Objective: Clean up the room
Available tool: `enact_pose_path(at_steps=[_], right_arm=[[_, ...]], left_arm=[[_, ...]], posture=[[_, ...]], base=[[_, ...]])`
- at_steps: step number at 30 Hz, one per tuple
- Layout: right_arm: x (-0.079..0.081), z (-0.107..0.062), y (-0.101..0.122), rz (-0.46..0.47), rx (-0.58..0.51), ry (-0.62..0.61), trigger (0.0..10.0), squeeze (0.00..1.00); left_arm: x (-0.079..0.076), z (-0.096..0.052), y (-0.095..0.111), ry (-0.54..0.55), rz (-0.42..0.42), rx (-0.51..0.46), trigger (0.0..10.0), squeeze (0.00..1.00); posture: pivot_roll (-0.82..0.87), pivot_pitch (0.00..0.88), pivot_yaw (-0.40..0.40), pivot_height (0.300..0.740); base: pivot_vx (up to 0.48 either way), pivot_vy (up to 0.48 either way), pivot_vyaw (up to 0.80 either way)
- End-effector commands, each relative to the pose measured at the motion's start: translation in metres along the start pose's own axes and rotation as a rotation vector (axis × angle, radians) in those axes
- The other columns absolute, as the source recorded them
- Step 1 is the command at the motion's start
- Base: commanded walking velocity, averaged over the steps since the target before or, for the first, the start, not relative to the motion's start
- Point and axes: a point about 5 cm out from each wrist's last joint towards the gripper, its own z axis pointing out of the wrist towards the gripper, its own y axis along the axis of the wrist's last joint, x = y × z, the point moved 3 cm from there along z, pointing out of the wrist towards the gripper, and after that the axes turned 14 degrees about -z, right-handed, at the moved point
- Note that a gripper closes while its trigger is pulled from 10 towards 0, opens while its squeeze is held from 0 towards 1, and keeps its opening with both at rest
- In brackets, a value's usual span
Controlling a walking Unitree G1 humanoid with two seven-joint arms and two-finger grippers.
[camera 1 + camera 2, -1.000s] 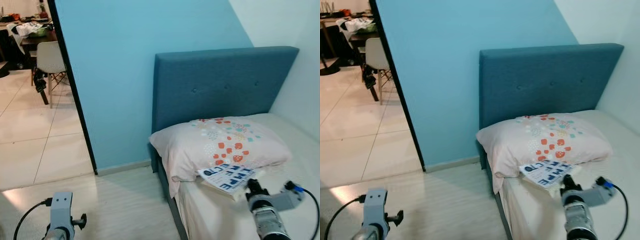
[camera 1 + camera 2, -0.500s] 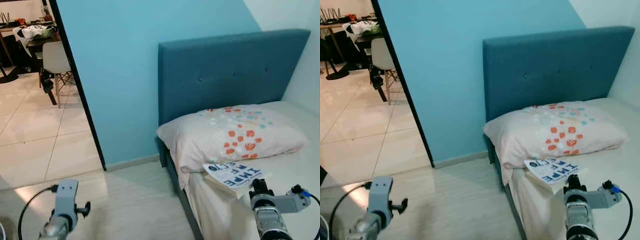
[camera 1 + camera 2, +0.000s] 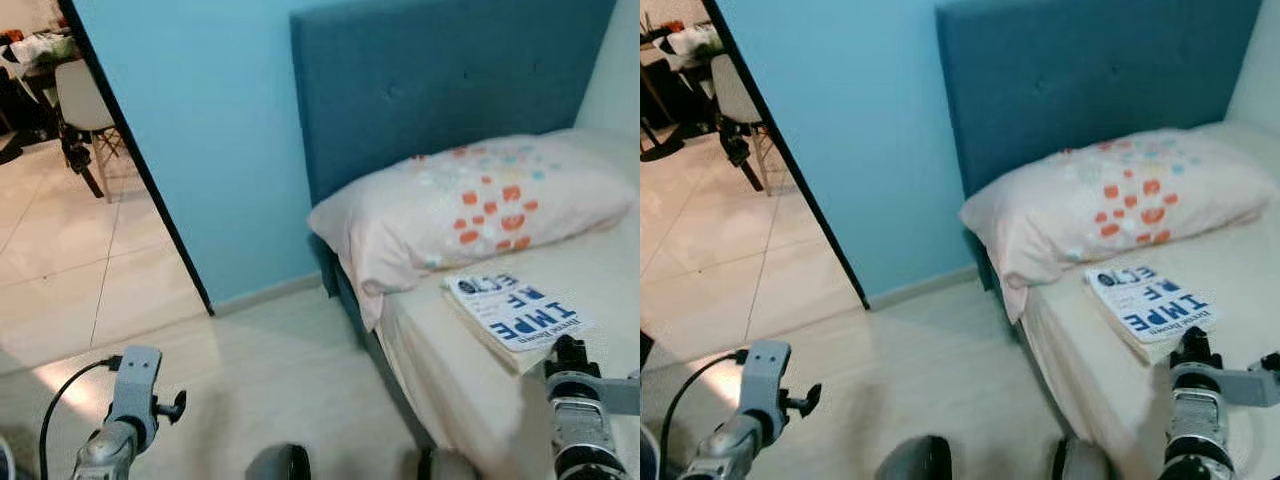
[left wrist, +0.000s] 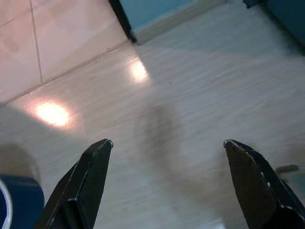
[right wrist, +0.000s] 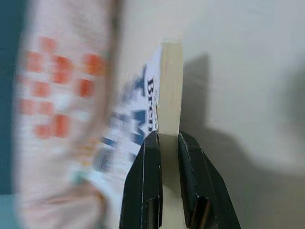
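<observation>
A white book with blue lettering [image 3: 515,310] lies on the cream bed [image 3: 450,380], just in front of a pale pillow with orange and teal dots [image 3: 470,205]. My right gripper [image 3: 569,350] is at the book's near edge. In the right wrist view its black fingers [image 5: 148,157] stand almost together, shut on the cream page edge of the book [image 5: 171,86]. My left gripper [image 4: 167,142] hangs low on the left over the pale wood floor [image 4: 190,86], open, with nothing between its fingers.
A dark blue padded headboard [image 3: 440,80] backs the bed against a light blue wall [image 3: 200,130]. A black door frame [image 3: 140,170] opens on a tiled room with a white chair [image 3: 75,95]. Bare floor [image 3: 270,380] lies left of the bed.
The camera has moved nearer and tipped down. The book now lies farther out from the pillow's edge, with my right gripper still at its near edge. The left arm hangs lower than before.
</observation>
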Motion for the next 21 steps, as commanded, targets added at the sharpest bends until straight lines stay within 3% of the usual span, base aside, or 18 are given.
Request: enact_pose_path(at_steps=[1, 3, 4, 7, 9, 14, 17, 20, 21], right_arm=[[-0.026, -0.015, -0.025, -0.01, 0.091, -0.133, 10.0, 0.0], [-0.044, -0.035, -0.059, -0.077, 0.245, -0.184, 10.0, 0.0], [-0.044, -0.035, -0.059, -0.077, 0.245, -0.184, 10.0, 0.0], [-0.038, -0.041, -0.075, -0.109, 0.309, -0.109, 10.0, 0.0], [-0.02, -0.036, -0.076, -0.155, 0.331, 0.003, 10.0, 0.0], [-0.005, -0.02, -0.056, -0.232, 0.307, 0.079, 10.0, 0.0], [-0.005, -0.02, -0.056, -0.232, 0.307, 0.079, 10.0, 0.0], [0.011, -0.003, -0.026, -0.277, 0.255, 0.159, 10.0, 0.0], [0.011, -0.003, -0.026, -0.277, 0.255, 0.159, 10.0, 0.0]], left_arm=[[0.007, -0.003, -0.002, -0.002, 0.032, 0.008, 10.0, 0.0], [0.002, -0.003, -0.001, -0.023, 0.03, -0.004, 10.0, 0.0], [0.002, -0.003, -0.001, -0.023, 0.03, -0.004, 10.0, 0.0], [-0.003, -0.002, -0.001, -0.047, 0.032, -0.01, 10.0, 0.0], [-0.008, -0.002, -0.002, -0.065, 0.034, -0.012, 10.0, 0.0], [-0.011, -0.003, -0.006, -0.076, 0.033, -0.008, 10.0, 0.0], [-0.011, -0.003, -0.006, -0.076, 0.033, -0.008, 10.0, 0.0], [-0.011, -0.006, -0.014, -0.075, 0.03, 0.006, 10.0, 0.0], [-0.011, -0.006, -0.014, -0.075, 0.03, 0.006, 10.0, 0.0]], posture=[[0.17, 0.139, 0.123, 0.555], [0.17, 0.158, 0.127, 0.555], [0.17, 0.158, 0.127, 0.555], [0.17, 0.174, 0.129, 0.555], [0.16, 0.176, 0.125, 0.555], [0.16, 0.178, 0.109, 0.555], [0.16, 0.178, 0.109, 0.555], [0.15, 0.174, 0.096, 0.555], [0.15, 0.174, 0.096, 0.555]], base=[[0.0, 0.0, 0.0], [0.0, 0.0, 0.0], [0.0, 0.0, 0.0], [0.0, 0.0, 0.0], [0.0, 0.0, 0.0], [0.0, 0.0, 0.0], [0.0, 0.0, 0.0], [0.0, 0.0, 0.0], [0.0, 0.0, 0.0]])
